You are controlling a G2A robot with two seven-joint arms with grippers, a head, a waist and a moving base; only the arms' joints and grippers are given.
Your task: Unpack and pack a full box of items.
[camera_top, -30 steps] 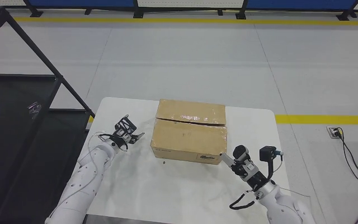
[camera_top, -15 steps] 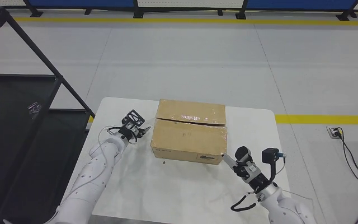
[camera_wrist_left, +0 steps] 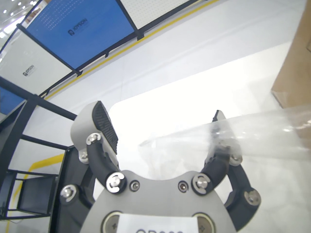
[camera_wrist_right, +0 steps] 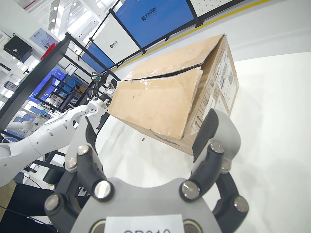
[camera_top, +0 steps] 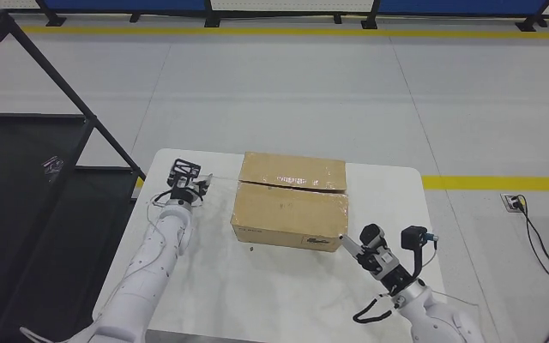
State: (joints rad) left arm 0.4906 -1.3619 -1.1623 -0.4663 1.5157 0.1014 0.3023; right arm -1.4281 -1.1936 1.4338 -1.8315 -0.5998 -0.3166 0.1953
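Observation:
The brown cardboard box (camera_top: pixel 292 201) sits mid-table with its top flaps down and a crack between them. It also shows as the box (camera_wrist_right: pixel 175 90) in the right wrist view. My left gripper (camera_top: pixel 187 176) is open, off the box's left end near the table's back left corner. A clear strip of tape (camera_wrist_left: pixel 267 127) clings to one fingertip (camera_wrist_left: pixel 218 124) and stretches toward the box's edge (camera_wrist_left: pixel 296 69). My right gripper (camera_wrist_right: pixel 148 134) is open with nothing in it. It hovers just off the box's front right corner, as the right gripper (camera_top: pixel 353 249) in the top view.
The white table (camera_top: pixel 214 283) has bare room in front of the box, with a small dark speck (camera_top: pixel 250 249) lying there. A black metal rack (camera_top: pixel 51 171) stands just off the table's left side. Pale floor with a yellow line lies beyond.
My left gripper first edged closer to the box's left end, then swung away from it toward the table's back left corner. The right gripper stayed by the box's front right corner.

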